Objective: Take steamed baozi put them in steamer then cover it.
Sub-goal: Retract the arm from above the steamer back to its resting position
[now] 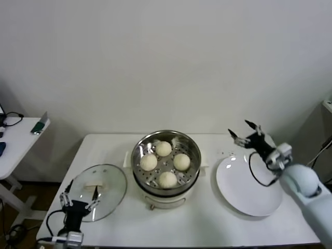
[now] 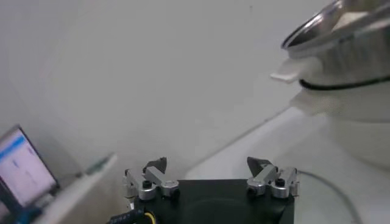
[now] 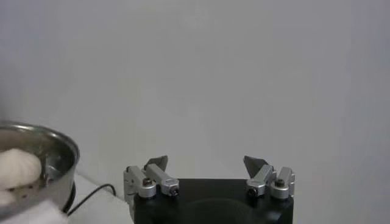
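Hovering at the near left edge of the white table (image 1: 207,228), the left gripper (image 1: 79,198) has its fingers spread wide and holds nothing; it sits over the near rim of the cover (image 1: 100,191), the clear glass lid that lies flat on the table with its cream bar handle up, just left of the steamer (image 1: 166,155). A little farther in, at the table's middle, the steamer's shiny perforated basket rests on its cream pot base, uncovered, and all four steamed baozi (image 1: 165,163) sit inside it, close together in a rough diamond. Just right of the steamer lies a flat white plate (image 1: 248,185). Beyond the plate's far edge, the right gripper (image 1: 247,132) is raised above the table, fingers also spread wide and empty, pointing toward the plain back wall (image 1: 166,62). Off to the far left stands a small side table (image 1: 21,137) with a few items on it.
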{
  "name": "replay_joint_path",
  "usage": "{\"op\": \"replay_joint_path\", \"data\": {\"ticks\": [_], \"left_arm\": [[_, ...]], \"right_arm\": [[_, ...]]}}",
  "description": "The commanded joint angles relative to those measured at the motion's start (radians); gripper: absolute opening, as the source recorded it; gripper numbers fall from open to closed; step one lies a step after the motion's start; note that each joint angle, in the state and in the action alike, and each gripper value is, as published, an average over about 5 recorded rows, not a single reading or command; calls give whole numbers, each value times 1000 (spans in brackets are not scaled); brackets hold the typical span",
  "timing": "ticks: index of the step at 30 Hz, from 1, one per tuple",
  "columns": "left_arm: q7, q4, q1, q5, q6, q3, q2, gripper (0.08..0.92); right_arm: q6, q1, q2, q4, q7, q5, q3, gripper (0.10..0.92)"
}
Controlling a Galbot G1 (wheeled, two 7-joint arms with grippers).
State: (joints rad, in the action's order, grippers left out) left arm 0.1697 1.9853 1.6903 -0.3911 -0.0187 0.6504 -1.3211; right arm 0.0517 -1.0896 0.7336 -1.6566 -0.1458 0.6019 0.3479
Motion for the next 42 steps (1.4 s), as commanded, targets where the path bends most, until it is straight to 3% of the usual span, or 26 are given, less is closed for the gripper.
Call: {"op": "replay_joint_path", "data": {"ticks": [1,7,17,29,42], "left_arm": [[128,-42,13,-409,48,13,50,823],[169,-139,6,-625,18,2,53,823],[233,-309,-107,-857,-2,-11,32,823],[231,-472,-211,-884,-7,-45,17,823],[229,-558,-347,-900,-58,-59,18,823]], "right_arm": [[280,-580,280,-35,-15,-188,306,823],[351,-622,359,-27,-14,-207,286,823],[415,-663,407,-40,-10,-182,276,823],[419,-684,425,-83,-7,-167,291,823],[426,-700,442,-91,-6,-168,298,823]]}}
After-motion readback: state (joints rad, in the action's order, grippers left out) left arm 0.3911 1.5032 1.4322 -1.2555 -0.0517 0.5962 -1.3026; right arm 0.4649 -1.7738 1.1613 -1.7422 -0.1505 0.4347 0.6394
